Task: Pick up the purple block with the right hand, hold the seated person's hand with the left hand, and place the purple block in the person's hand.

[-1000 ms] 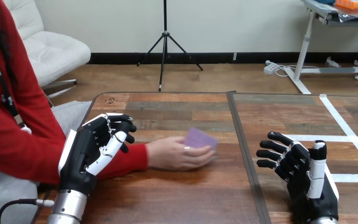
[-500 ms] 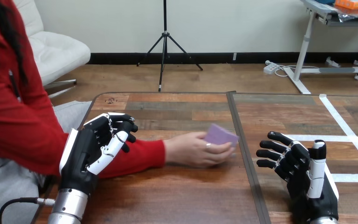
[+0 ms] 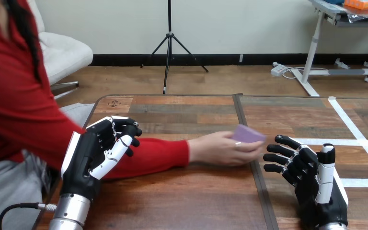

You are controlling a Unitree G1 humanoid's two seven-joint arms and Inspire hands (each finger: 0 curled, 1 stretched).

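Head view: R robot hand (image 3: 309,184) relaxed

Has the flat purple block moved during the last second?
Yes. The flat purple block, in the person's hand, went rightward: it was left of the table's dark seam and now lies over it, near the right hand.

Left hand (image 3: 88,158) is showing a black body, a white shell along its back and black-and-white jointed fingers (image 3: 122,129); its silver forearm (image 3: 70,214) is carrying a ringed cuff. Right hand (image 3: 311,179) is showing the same black, with white shells on thumb and back.
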